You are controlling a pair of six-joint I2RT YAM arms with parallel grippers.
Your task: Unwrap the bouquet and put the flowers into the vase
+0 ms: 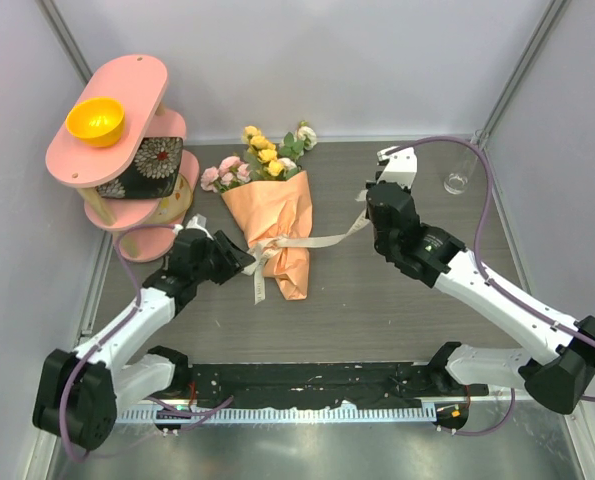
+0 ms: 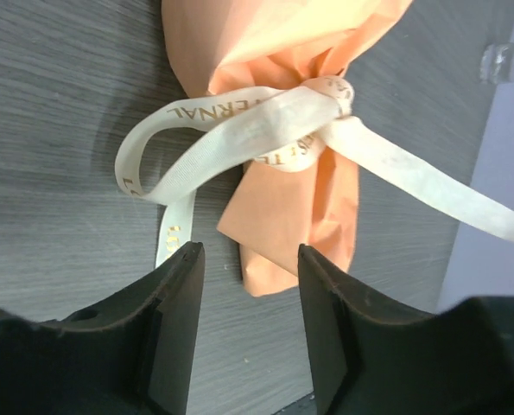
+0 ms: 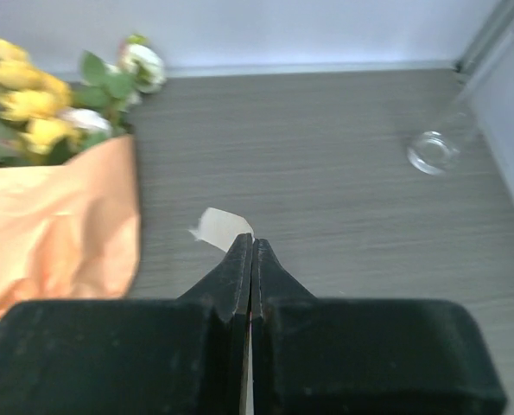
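Right gripper is clamped tight on the ribbon, a cream scrap of it poking out past the tips, and from above that strand stretches back to the knot. Left gripper stands partly spread low over the table and grips nothing. The loop of the bow and a loose tail lie just ahead of its fingers. The job looks like undoing the bow. The best bet is a steady pull on the right, low and straight away from the knot, while the left pins the paper or takes the loop so nothing drags. The bouquet lies flat mid-table, the flowers pointing at the far wall. Beyond, the vase waits in the far right corner, well apart.
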